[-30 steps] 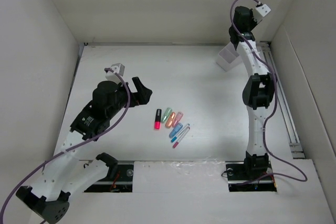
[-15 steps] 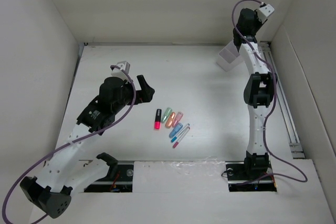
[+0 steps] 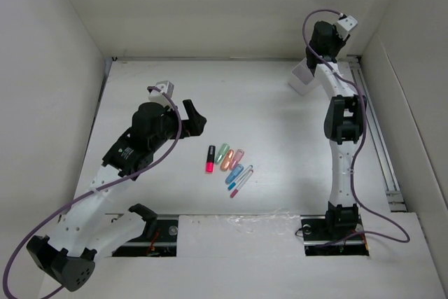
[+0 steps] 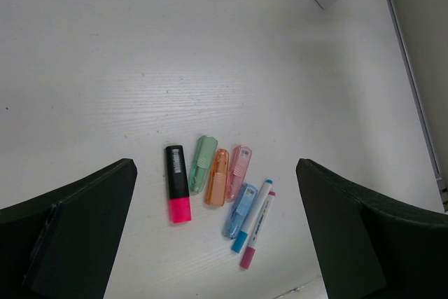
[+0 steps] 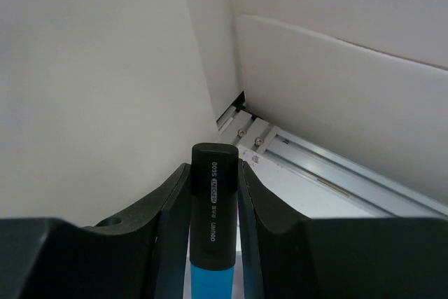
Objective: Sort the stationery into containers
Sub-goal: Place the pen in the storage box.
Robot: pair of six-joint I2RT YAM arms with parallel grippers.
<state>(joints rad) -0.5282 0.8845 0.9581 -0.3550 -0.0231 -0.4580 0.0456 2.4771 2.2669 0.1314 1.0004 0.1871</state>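
Stationery (image 4: 218, 180) on white table (image 4: 105, 47). Left gripper (image 3: 194, 120): fingers spread, empty, left of the row. Row, left to right: black-and-pink marker (image 4: 177, 183), stubby green piece (image 4: 203, 164), orange piece (image 4: 217, 176), pink piece (image 4: 238, 171), blue piece (image 4: 240, 209), two thin white pens (image 4: 255, 215). Right gripper (image 5: 213, 194), far right, high: clamped on black-and-blue marker (image 5: 213, 208), near white plastic box (image 3: 302, 78).

A black-and-pink marker (image 4: 178, 192), stubby green piece (image 4: 203, 173), orange piece (image 4: 217, 177), pink piece (image 4: 238, 171), blue piece (image 4: 240, 209) and two thin white pens (image 4: 253, 218) lie side by side mid-table (image 3: 280, 138). The white box (image 3: 302, 78) is near the far right corner. A black-capped blue marker (image 5: 213, 208) is clamped upright in the right end effector (image 5: 212, 173).
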